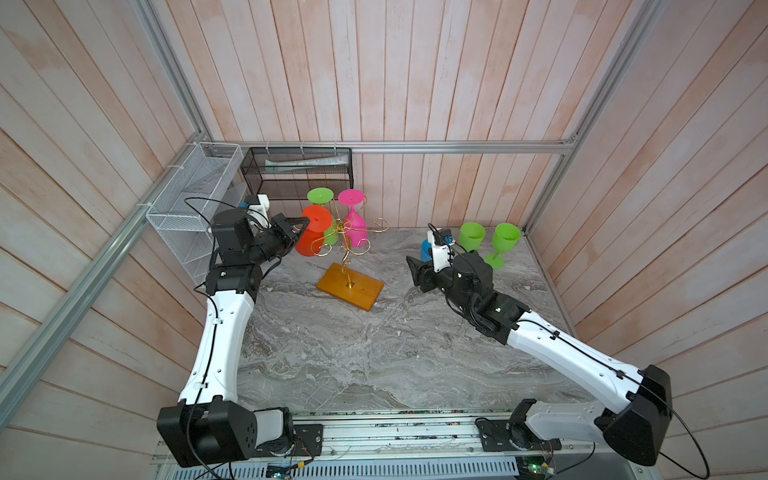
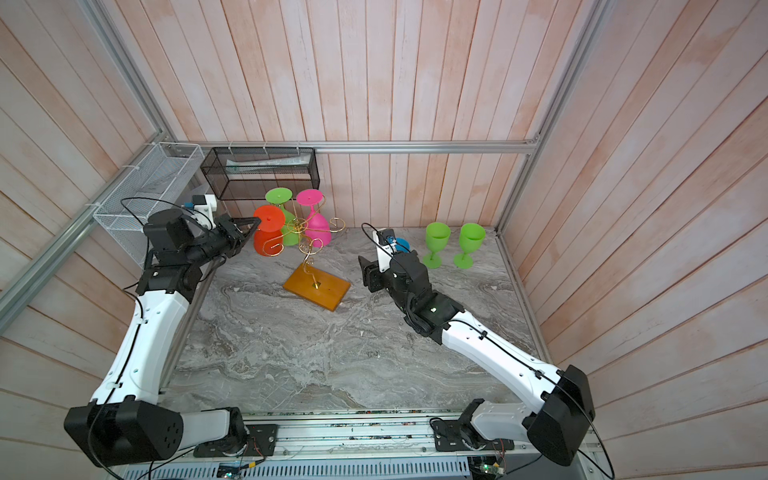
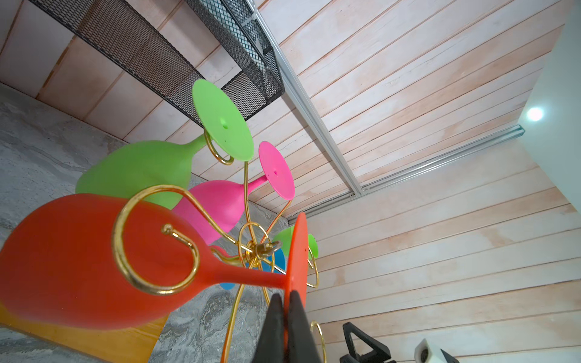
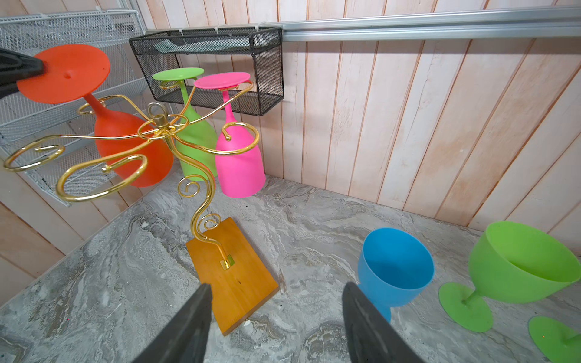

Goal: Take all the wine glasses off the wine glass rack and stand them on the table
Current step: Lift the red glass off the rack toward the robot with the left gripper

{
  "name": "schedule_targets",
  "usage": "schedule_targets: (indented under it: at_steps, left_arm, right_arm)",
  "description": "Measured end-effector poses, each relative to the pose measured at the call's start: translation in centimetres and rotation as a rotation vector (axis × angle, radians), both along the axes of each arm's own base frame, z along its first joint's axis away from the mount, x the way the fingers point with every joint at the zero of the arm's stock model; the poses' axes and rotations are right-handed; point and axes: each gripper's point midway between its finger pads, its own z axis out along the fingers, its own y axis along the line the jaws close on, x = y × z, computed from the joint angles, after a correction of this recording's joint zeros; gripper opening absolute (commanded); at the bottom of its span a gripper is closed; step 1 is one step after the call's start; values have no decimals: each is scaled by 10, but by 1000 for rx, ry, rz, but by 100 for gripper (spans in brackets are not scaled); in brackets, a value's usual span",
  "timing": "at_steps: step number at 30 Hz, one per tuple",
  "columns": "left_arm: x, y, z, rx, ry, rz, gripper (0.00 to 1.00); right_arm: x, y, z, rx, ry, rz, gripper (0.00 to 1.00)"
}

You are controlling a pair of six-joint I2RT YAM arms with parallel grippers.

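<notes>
Nearest me, the marble table [image 1: 332, 365] lies bare, which leaves room to set a glass down. Farther in, at the middle, the wine glass rack [image 1: 350, 286] stands on its wooden base, gold scroll arms fanned out above. Just right of it my right gripper [image 4: 273, 323] is held high, jaws wide apart with nothing between them; I judge it is parked there to keep clear of the wires. On the rack's left side my left gripper [image 3: 284, 301] is pinched tight on the rim of the flat foot of the orange wine glass [image 3: 78, 261], which hangs bowl-down, its stem apparently threaded through a scroll. I take the foot because it stands proud of the wire; the stem, I judge, must slide out through the scroll's mouth. Behind, a green hanging glass [image 1: 320, 195] and a pink hanging glass [image 1: 355, 226] occupy the far arms. Far right, a blue upright glass [image 4: 394, 270] and two green upright glasses [image 1: 471, 236] stand off the rack.
</notes>
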Motion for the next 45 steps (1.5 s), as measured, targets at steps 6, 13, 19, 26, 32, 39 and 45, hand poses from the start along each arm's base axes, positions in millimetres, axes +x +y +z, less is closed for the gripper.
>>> schedule_targets:
  at_steps: [6,13,19,26,32,39,45]
  left_arm:
    - [0,3,-20,-5,45,6,0]
    - [-10,9,-21,-5,51,21,0]
    - [-27,20,-10,11,22,52,0]
    - [-48,28,-2,35,1,76,0]
    - [-59,29,18,124,-52,99,0]
    - [-79,-9,77,313,-275,41,0]
    - [-102,-64,104,441,-460,-74,0]
  right_arm:
    - [-1,-1,2,2,-2,-1,66]
    - [-2,-2,1,-2,2,-3,66]
    - [-2,-2,0,-1,6,-3,66]
    - [-2,-3,-2,-4,13,-4,66]
    - [-3,-4,-6,-4,37,-8,66]
    - [1,-11,-9,36,82,-38,65]
    - [17,-45,-6,132,145,-119,62]
